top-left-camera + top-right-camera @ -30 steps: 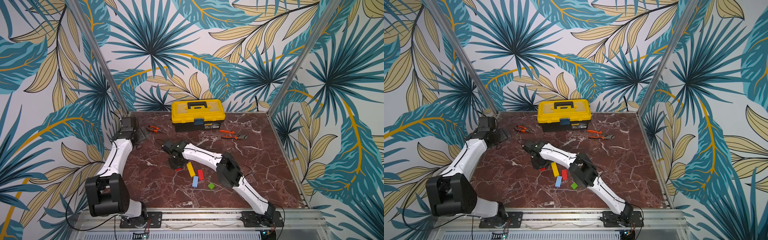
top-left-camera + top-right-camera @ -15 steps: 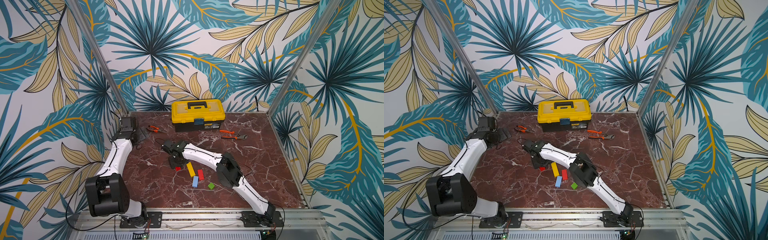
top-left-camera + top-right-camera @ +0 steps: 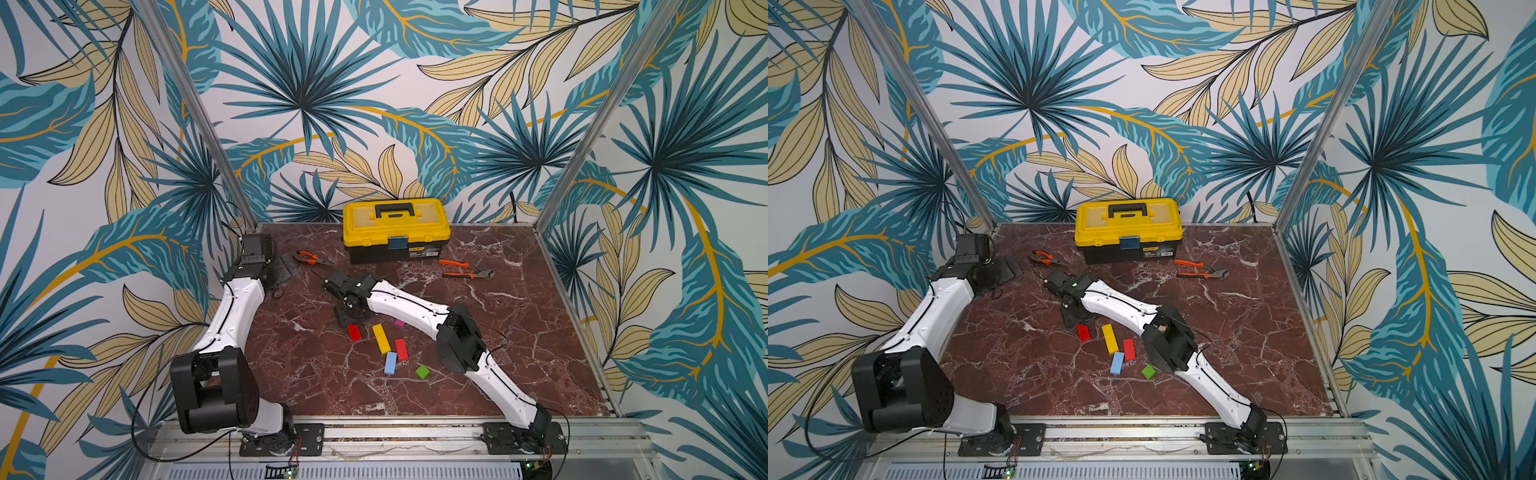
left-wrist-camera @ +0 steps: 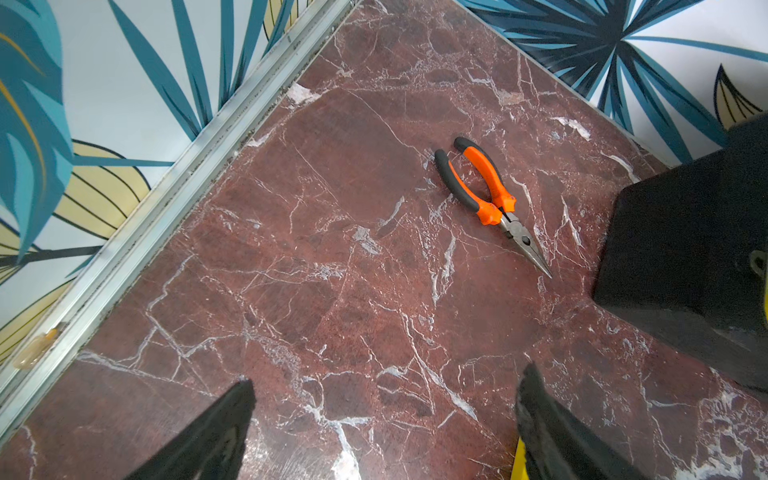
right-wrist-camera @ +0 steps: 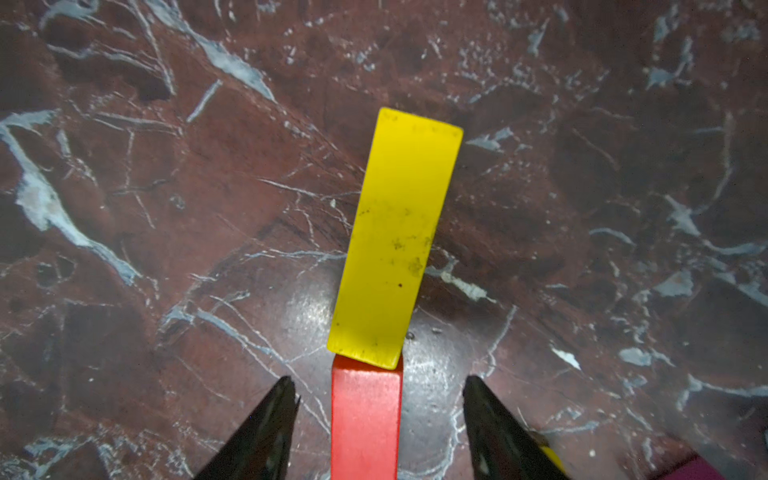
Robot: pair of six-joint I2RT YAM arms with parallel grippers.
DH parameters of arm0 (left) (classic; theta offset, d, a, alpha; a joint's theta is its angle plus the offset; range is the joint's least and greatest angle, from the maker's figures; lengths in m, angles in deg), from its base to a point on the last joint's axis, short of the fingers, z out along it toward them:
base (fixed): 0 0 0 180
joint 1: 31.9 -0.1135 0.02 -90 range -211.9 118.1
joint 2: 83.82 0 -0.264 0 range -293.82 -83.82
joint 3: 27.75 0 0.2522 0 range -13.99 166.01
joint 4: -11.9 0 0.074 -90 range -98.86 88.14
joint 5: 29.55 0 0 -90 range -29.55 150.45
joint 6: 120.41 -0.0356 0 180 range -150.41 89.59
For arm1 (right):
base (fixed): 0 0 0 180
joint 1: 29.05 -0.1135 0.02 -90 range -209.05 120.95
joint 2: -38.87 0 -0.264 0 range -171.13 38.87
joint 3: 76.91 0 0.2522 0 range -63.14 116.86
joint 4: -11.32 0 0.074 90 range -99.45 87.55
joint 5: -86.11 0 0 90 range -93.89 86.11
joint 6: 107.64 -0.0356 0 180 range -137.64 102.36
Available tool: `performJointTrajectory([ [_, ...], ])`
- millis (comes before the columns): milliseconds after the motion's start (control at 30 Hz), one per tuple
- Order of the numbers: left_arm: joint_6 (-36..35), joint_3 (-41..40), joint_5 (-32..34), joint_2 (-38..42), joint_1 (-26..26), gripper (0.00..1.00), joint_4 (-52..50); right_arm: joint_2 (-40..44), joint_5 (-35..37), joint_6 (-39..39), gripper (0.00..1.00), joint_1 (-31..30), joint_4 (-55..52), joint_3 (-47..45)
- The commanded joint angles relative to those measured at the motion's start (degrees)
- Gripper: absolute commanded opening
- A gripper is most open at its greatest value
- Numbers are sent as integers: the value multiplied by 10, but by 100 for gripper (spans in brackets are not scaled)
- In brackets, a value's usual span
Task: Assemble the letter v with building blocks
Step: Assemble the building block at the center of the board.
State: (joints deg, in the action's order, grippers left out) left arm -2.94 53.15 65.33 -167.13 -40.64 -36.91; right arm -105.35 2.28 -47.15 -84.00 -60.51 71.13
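Note:
In the right wrist view my right gripper (image 5: 377, 380) stands open astride a red block (image 5: 365, 419), with a gap on each side. A yellow bar (image 5: 395, 237) lies beyond it, touching its end. A magenta cube (image 5: 702, 469) shows at the picture's edge. In both top views this gripper (image 3: 351, 321) points down at that red block (image 3: 354, 332) and hides the touching bar. Close by lie another yellow bar (image 3: 381, 338), a second red block (image 3: 401, 349), a light-blue block (image 3: 390, 363) and a green cube (image 3: 422, 372). My left gripper (image 4: 389, 374) is open and empty at the back left (image 3: 286, 269).
A yellow toolbox (image 3: 396, 230) stands at the back wall. Orange-handled pliers (image 4: 482, 187) lie beside it near my left gripper, and orange cutters (image 3: 465, 270) lie at the back right. A metal frame rail (image 4: 166, 199) edges the marble table.
My right gripper's jaws have spread apart around the red block, which stays on the table. The other blocks and the left arm have not moved.

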Motion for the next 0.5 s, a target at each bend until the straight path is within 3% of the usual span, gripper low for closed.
performJointTrajectory([
  [0,-5,-10,-4,-4,-8,99,10,-11,-3,10,66,-1,3,8],
  [467,-6,-10,-3,-6,-8,99,10,-43,14,10,66,-1,-22,44],
])
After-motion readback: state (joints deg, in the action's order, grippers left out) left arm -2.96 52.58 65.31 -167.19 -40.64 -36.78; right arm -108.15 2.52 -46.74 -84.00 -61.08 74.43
